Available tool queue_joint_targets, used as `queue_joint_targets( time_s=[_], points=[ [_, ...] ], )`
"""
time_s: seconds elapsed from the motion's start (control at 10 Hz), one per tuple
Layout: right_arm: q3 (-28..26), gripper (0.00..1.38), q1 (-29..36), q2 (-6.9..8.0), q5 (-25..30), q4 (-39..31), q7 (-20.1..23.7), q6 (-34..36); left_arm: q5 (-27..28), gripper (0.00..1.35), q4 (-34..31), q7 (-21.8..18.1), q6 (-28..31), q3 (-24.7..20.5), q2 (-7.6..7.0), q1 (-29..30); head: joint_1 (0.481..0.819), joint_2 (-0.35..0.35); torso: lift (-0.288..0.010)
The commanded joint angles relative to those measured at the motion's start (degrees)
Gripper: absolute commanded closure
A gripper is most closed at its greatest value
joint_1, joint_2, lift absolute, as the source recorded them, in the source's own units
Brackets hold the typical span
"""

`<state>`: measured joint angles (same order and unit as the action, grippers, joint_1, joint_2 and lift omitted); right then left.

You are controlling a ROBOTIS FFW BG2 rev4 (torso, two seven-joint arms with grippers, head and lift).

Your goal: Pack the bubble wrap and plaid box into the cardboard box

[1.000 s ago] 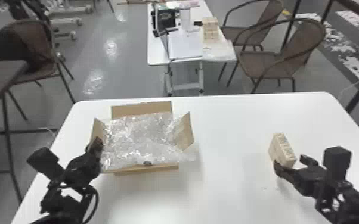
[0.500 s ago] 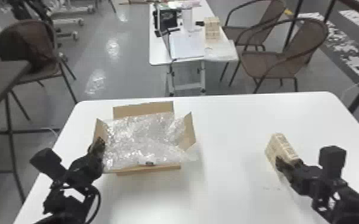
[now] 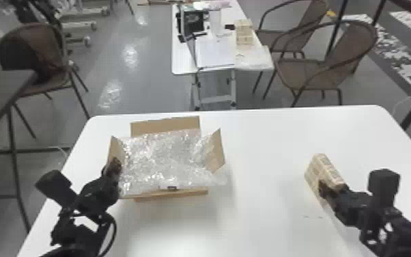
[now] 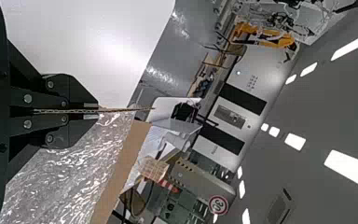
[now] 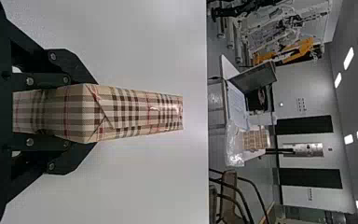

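Right gripper (image 5: pixel 93 114) is clamping the plaid box (image 5: pixel 137 113): both fingers are bearing on its sides, and the far end is poking out past the tips. What's changing: over the last second the right fingers are pushing further over the box's near end; in the first head view they are barely reaching it. So the grasp looks to be getting made, and the task is probably turning from pickup to transfer. Whether the box is clearing the table (image 3: pixel 283 136) under those fingers, can't tell. Left gripper (image 4: pixel 98 111) is holding about where it was, fingers pinching the carton's left flap (image 3: pixel 115 149) edge-on between them. Wrap (image 3: pixel 157 164) is lying just to the right of the left fingers, spreading over the carton and spilling past its near wall (image 3: pixel 181 194) and onto the right flap (image 3: pixel 217 153). Beyond the wrap, the far flap (image 3: pixel 165 127) is standing up. Judging from this, wrap is more or less in place and the plaid box is still waiting outside, well to the right of the left fingers. Next move is calling for a lift, then a carry left over the right flap, with the left fingers keeping their flap back. Watch out: wrap may be bridging the mouth, so the box could be perching on it instead of sinking in, or snagging that loose right edge.
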<state>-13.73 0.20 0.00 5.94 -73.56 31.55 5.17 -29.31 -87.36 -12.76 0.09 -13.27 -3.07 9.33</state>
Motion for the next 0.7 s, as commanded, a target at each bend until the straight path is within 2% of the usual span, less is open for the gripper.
queue_joint_targets(
  time_s=[0.0, 0.2, 0.4, 0.6],
  points=[
    [0.0, 0.90, 0.3, 0.05, -0.2, -0.1, 0.0, 0.0, 0.0, 1.21, 0.0, -0.1, 0.0, 0.0, 0.00, 0.1, 0.695, 0.100, -0.044],
    [1.3, 0.90, 1.6, 0.05, -2.6, -3.5, 0.0, 0.6, 0.0, 1.21, 0.0, -0.1, 0.0, 0.0, 0.00, 0.1, 0.695, 0.100, -0.044],
    [5.5, 0.90, 3.9, 0.05, -7.2, -14.3, -1.1, 3.4, 0.0, 1.21, 0.0, -0.1, 0.0, 0.0, 0.00, 0.1, 0.695, 0.114, -0.044],
    [9.4, 0.90, 4.0, 0.05, -11.7, -21.1, -1.7, 5.7, 0.0, 1.21, 0.1, -0.1, -0.1, 0.1, 0.00, 0.0, 0.695, 0.141, -0.044]
  ],
)
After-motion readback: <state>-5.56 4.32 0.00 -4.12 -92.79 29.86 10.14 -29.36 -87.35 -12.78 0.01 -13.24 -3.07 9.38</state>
